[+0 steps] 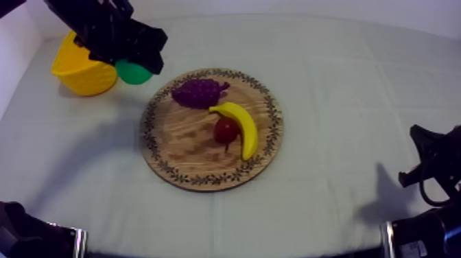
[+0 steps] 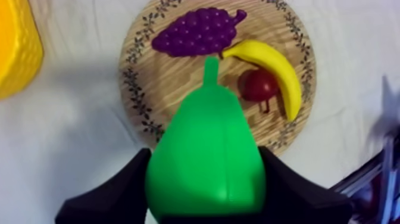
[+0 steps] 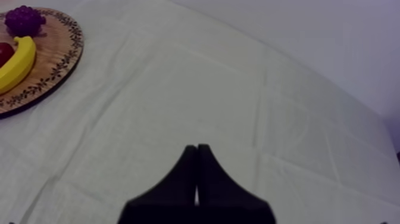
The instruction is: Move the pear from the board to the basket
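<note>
- Right end effector [image 3: 197, 156]: nearest item, parked low over the bare desk [image 1: 329, 103], well off the near-right side of the wooden board [image 1: 206, 180]. Fingers lie together as a narrow wedge with nothing between them. It has no part in the present step.
- Wooden board: round with a patterned rim, mid-desk. It carries three toy fruits and no pear.
- Banana [image 1: 243, 127]: on the board's right half, curving round the small red fruit [image 1: 225, 130] and touching it.
- Bunch of grapes [image 1: 199, 91]: on the board's far part, just beyond the banana's tip.
- Pear [image 1: 132, 72]: green, off the board, past its far-left rim, between the board and the yellow basket [image 1: 79, 72].
- Left end effector [image 2: 204, 179]: clamped on the pear's broad body, one finger on each flank, stalk end pointing toward the board.
- Yellow basket: farthest item, beyond the board's far-left rim, nothing visible inside. The arm covers part of its mouth.
- Progress: pick-up done and carry well under way. The pear appears to sit just beside the basket's board-side wall rather than over the opening, though the arm makes this hard to judge.
- Outstanding: bring the pear over the mouth, lower it, then release.
</note>
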Tool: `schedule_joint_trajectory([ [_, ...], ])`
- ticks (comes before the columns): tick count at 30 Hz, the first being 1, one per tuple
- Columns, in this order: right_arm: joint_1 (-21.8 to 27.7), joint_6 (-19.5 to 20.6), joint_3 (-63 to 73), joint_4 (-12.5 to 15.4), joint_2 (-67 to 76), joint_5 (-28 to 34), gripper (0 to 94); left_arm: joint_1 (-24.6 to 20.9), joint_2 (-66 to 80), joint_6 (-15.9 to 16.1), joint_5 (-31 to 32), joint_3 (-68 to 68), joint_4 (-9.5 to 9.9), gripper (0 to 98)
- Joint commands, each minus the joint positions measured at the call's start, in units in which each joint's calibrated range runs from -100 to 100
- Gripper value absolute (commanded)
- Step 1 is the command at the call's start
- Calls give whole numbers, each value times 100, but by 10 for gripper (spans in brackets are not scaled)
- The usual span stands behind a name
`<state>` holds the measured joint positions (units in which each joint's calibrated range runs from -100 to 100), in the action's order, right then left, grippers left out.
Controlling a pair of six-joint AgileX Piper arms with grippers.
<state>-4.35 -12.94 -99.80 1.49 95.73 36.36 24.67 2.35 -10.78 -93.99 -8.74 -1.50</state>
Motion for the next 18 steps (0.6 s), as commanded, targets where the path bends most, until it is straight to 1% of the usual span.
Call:
schedule_joint_trajectory([
  [1, 1, 1, 2, 0, 3, 2, 4, 6, 19, -415, 84, -69, -47, 452],
  [4, 0, 0, 2, 0, 3, 2, 4, -10, 20, -500, 210, -107, -82, 454],
  [7, -1, 2, 2, 0, 3, 2, 4, -132, -24, -455, 252, -32, -58, 456],
  [10, -1, 1, 2, 0, 3, 2, 4, -384, -109, -306, 224, 139, -30, 456],
  [13, -1, 2, 2, 0, 3, 2, 4, -710, -238, -78, 177, 380, -15, 456],
  [18, -1, 2, 2, 0, 3, 2, 4, -1192, -535, 234, -64, 992, 51, 457],
])
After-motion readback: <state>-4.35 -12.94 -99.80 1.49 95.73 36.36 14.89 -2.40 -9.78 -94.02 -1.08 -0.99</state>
